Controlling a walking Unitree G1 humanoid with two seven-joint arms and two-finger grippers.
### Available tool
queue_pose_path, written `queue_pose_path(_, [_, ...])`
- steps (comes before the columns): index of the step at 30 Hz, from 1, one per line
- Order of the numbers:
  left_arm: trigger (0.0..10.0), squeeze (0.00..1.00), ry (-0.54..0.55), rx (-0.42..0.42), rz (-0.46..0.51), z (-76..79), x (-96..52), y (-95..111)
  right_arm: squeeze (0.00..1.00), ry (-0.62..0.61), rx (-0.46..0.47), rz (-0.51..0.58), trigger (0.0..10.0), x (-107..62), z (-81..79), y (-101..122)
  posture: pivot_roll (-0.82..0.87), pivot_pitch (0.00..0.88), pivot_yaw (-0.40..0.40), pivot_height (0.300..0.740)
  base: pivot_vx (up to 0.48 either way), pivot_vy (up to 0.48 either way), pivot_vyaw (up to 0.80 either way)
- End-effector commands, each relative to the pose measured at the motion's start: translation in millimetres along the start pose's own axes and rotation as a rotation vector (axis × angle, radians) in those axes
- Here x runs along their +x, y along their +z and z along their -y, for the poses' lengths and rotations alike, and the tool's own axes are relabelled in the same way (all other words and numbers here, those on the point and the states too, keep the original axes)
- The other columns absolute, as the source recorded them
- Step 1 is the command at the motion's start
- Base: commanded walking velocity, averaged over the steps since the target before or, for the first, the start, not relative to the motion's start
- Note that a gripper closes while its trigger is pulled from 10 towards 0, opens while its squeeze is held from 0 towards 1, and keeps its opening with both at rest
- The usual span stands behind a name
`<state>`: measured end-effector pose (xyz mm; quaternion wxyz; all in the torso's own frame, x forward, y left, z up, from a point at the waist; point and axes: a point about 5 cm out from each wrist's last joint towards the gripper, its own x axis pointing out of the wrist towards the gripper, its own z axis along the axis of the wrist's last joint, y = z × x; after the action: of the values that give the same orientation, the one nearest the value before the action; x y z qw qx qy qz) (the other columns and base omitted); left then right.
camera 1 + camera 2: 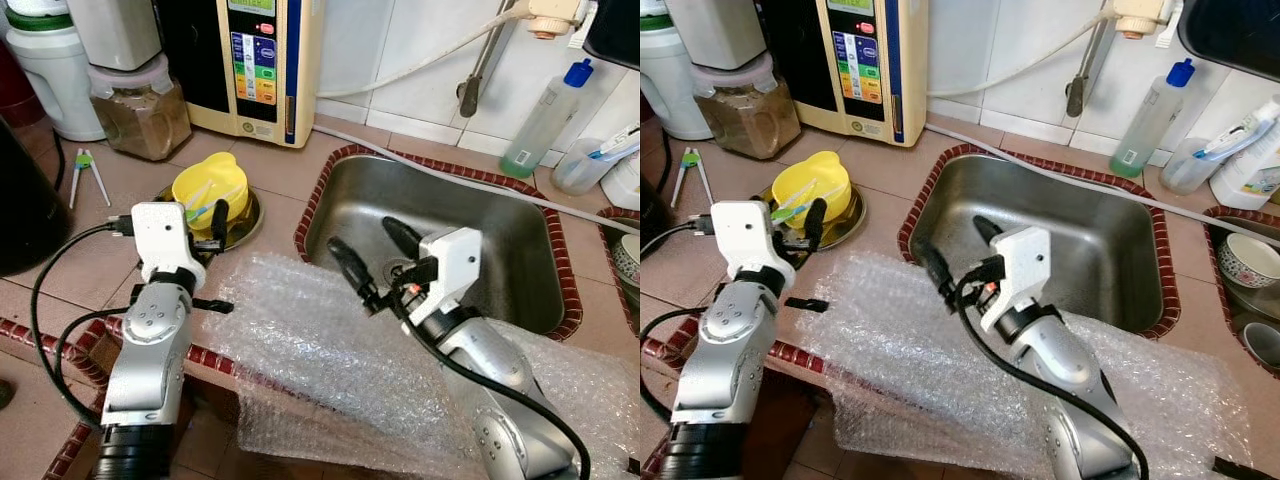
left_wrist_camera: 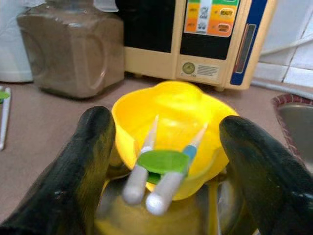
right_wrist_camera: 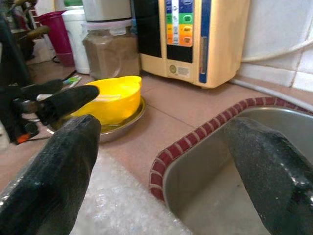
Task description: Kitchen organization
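Presently, findings by item, largest first.

Surface (image 1: 290,165): tiled in terracotta; carries the appliances at the back, the dishes and the wrap.
Sink (image 1: 500,250): steel basin let into the surface, red-brick rim; drain visible.
Bubble wrap (image 1: 300,350): clear sheet spread over the front edge of the surface, hanging past it; apparently laid as padding.
Right tool (image 1: 375,250): released, fingers spread; held over the near-left corner of the sink, above the edge of the wrap; grasping nothing.
Left tool (image 2: 164,161): released, one finger either side of the chopsticks; judged to be lining up a grasp, no contact confirmed.
Steel plate (image 1: 245,225): beneath the bowl, near the sink's left rim.
Yellow bowl (image 1: 210,188): holds the likely task item; sits in the plate.
Training chopsticks (image 2: 161,169): pale pair joined by a green clip, leaning out of the bowl toward the left tool; likely the thing to grasp.
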<state>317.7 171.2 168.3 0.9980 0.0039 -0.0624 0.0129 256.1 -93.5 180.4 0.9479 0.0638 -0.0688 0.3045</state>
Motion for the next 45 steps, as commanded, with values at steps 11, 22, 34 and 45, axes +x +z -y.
queue_pose_path(11, [0.0,0.00,-0.018,-0.021,0.001,2.4,3.4,-0.4,0.00,0.048,0.016,-0.002,10.0,-3.5,-4.0,4.9,0.06,0.097,-0.066,0.740,0.000,0.000,0.00])
queue_pose_path(22, [0.0,0.00,-0.013,-0.029,0.003,2.5,2.0,-1.2,0.00,0.058,0.011,-0.013,10.0,-3.3,-3.6,4.7,0.06,0.100,-0.075,0.740,0.000,0.000,0.00])
queue_pose_path(34, [0.0,0.00,-0.008,-0.040,0.029,3.7,1.0,3.6,0.00,0.065,0.015,-0.018,10.0,-1.8,-3.2,4.4,0.07,0.108,-0.085,0.740,0.000,0.000,0.00])
queue_pose_path(45, [0.0,0.00,0.041,0.001,0.106,-1.6,-1.1,12.1,0.00,0.060,0.026,-0.020,10.0,-0.8,-0.7,3.7,0.07,0.099,-0.089,0.740,0.000,0.000,0.00])
